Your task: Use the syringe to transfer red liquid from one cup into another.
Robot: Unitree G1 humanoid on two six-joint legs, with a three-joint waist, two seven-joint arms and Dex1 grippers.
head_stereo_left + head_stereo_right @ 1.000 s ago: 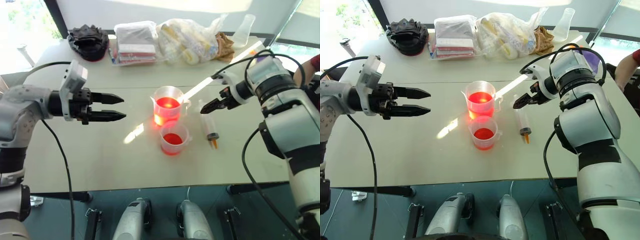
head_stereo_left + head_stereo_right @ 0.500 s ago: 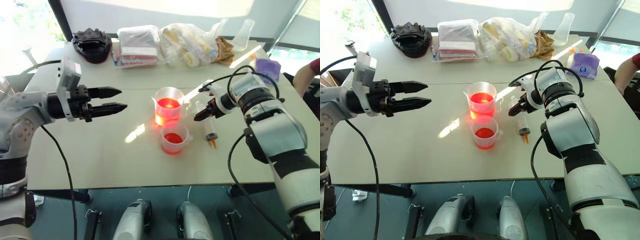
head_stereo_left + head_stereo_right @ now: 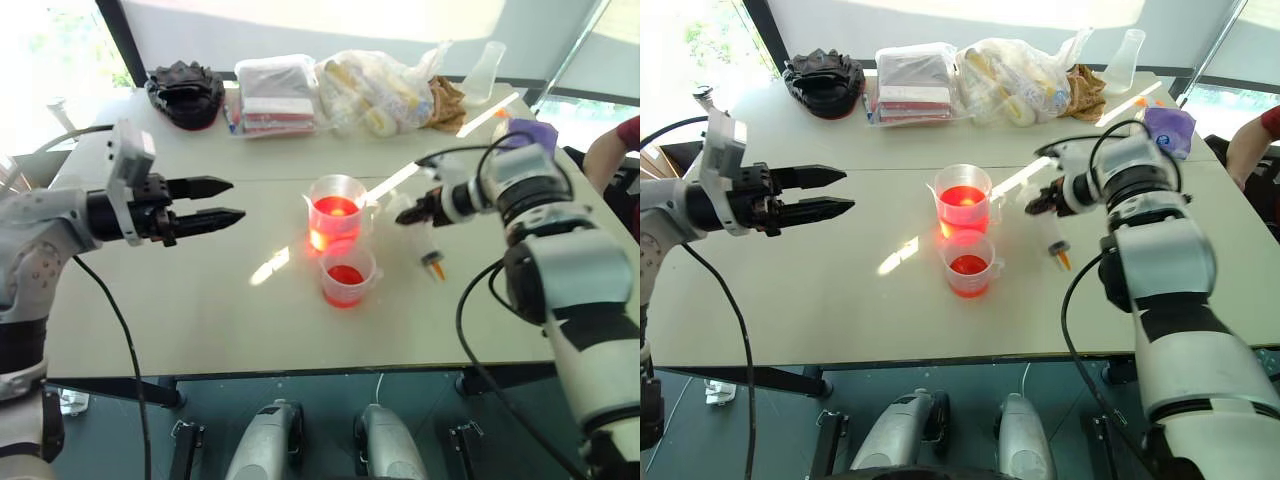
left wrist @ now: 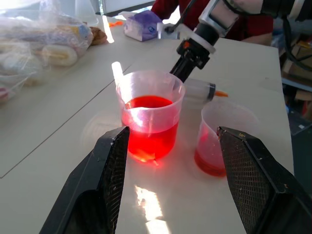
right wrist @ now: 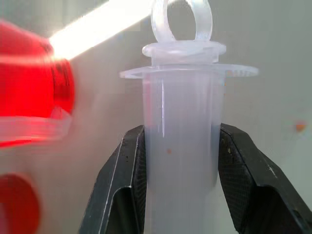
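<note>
My right gripper (image 3: 412,214) clamps the clear plastic orange-tipped syringe (image 3: 425,245) beside the taller handled beaker (image 3: 335,211) (left gripper (image 3: 232,200) spread, empty); swinging it carelessly could topple that beaker.

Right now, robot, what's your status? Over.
Right gripper shut on clear plastic syringe. Left gripper open, empty. Tall beaker of red liquid beside syringe. Nothing blocking.

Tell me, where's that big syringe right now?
The syringe sits clamped in the right gripper, on the robot's right of the two cups holding red liquid, its orange tip pointing toward the table's near edge.
</note>
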